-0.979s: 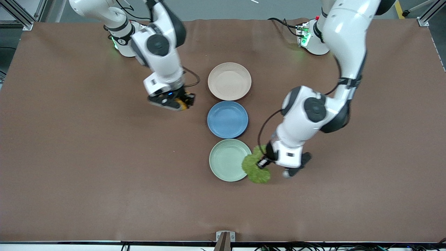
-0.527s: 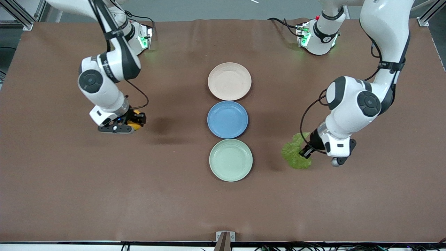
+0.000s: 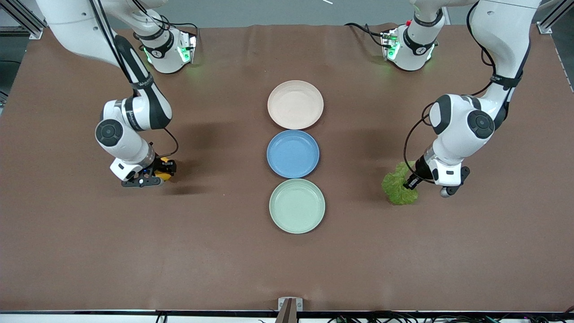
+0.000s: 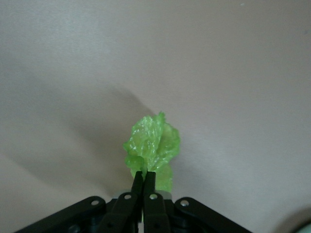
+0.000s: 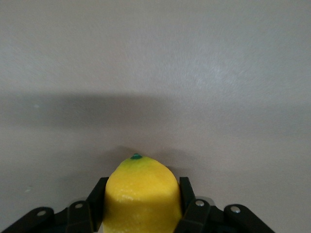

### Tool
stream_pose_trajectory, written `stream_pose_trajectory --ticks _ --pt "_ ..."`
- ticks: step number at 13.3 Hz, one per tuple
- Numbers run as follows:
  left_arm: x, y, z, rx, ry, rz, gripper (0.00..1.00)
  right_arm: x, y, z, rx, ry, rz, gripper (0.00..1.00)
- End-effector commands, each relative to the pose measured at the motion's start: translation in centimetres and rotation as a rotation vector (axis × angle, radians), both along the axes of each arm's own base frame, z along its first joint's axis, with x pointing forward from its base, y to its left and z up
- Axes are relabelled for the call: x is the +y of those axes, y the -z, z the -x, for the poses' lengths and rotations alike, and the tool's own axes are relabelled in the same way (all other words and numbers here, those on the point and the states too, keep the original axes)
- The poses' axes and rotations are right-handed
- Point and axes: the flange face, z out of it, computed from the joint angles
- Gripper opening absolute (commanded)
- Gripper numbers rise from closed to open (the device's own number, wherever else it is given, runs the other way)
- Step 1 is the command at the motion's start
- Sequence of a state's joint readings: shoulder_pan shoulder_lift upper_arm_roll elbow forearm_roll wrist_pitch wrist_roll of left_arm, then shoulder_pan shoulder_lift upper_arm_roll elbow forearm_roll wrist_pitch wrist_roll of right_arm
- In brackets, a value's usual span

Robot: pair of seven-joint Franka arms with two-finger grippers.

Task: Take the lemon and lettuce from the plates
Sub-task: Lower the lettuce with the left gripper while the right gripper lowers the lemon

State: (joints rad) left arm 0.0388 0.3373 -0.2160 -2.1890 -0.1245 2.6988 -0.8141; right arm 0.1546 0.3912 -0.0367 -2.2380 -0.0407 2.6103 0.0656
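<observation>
- Both arms have swung outward from the plates (image 3: 295,104), carrying each item clear.
- Right gripper (image 3: 158,172), over bare table, clamps the lemon (image 5: 142,196).
- Left gripper (image 3: 411,183) pinches the hanging lettuce (image 3: 397,187), low over the table.

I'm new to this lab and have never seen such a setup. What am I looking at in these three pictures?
Two robot arms stand at a brown table. The wide picture looks down from above; the other two come from cameras on each arm's wrist. Three plates lie in a row mid-table: beige-pink plate, blue plate, mint green plate, all bare. The right hand, over the table toward its own end, grips a lemon. The left hand, toward the other end, pinches a lettuce leaf.
</observation>
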Motion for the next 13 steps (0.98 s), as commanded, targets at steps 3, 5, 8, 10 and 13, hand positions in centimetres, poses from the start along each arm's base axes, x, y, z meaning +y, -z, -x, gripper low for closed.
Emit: stream_pose_trajectory --ticks 3,5,8,10,13 --pt "2.5 1.3 1.6 0.017 0.004 -0.001 0.04 -0.4 0.5 0.1 0.009 -0.022 -0.006 0.15" --pt "3.2 1.4 1.5 0.017 0.001 -0.003 0.13 -0.8 0.2 -0.2 0.004 -0.047 -0.007 0.99" --pt "3.3 0.4 1.1 -0.01 0.045 -0.012 1.0 -1.3 -1.5 -1.3 -0.016 -0.036 -0.007 1.0" --pt "3.4 -1.0 -0.1 -0.055 0.12 -0.043 0.99 -1.3 -4.4 -2.3 -0.018 -0.028 -0.007 1.0" --pt "4.8 -4.1 -1.7 -0.108 0.342 -0.146 0.99 -1.7 -11.6 -5.1 0.06 0.016 -0.022 1.0"
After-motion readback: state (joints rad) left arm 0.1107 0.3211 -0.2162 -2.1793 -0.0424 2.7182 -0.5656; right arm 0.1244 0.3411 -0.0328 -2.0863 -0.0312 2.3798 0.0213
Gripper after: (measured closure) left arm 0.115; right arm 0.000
